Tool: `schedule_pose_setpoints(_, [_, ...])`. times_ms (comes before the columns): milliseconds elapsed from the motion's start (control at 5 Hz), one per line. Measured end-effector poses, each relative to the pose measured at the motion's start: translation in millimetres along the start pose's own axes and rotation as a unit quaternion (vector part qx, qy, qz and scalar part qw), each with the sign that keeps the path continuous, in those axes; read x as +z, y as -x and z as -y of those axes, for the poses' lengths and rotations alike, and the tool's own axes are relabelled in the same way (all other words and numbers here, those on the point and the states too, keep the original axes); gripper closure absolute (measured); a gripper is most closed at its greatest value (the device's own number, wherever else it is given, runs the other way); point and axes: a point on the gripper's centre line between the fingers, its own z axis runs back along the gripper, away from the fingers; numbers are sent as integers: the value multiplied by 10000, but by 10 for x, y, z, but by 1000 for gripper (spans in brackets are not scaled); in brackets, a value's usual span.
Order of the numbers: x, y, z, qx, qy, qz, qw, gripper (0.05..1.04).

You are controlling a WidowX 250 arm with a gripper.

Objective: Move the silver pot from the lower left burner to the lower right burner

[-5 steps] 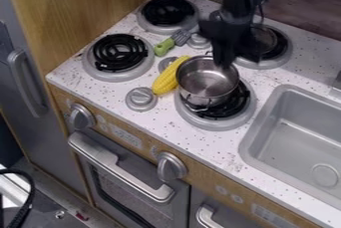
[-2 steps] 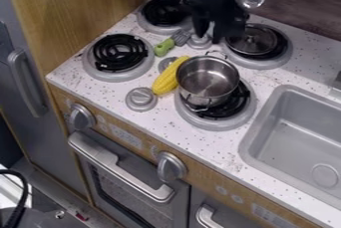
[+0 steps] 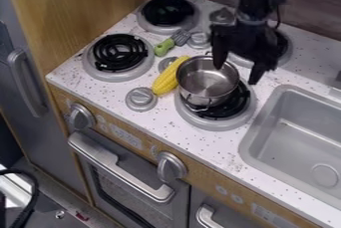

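Change: gripper (image 3: 236, 74) shifts from behind the lower right burner (image 3: 250, 113) to above its back right side. Fingers are wide apart, gripping nothing; one tip overlaps the pot's rim in view, the other is outside it. Contact: cannot tell. Pot (image 3: 207, 81) is unmoved, upright on the burner, off-centre toward its back left.

Meaning: transfer looks not yet begun. The new position suggests lining up to grasp the pot; closing now risks snagging the rim.
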Motion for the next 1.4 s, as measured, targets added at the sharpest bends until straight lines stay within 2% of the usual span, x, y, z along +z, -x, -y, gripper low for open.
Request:
schedule_pose_setpoints(200, [-224, 85, 4, 138, -88, -297, 9994, 84])
schedule_pose_setpoints(400, [-555, 90, 16, 191, -176, -647, 9976, 119])
schedule_pose_setpoints(600, [-577, 10, 17, 272, -135, -569, 9979, 361])
schedule_pose_setpoints(800, [-549, 31, 78, 172, -103, -486, 9986, 617])
schedule_pose_setpoints(1000, [-514, 74, 79, 115, -96, -486, 9987, 831])
schedule_pose_setpoints(1200, [-329, -27, -67, 216, -79, -280, 9993, 975])
schedule_pose_setpoints(1400, [-68, -154, -312, 363, -21, 13, 9993, 981])
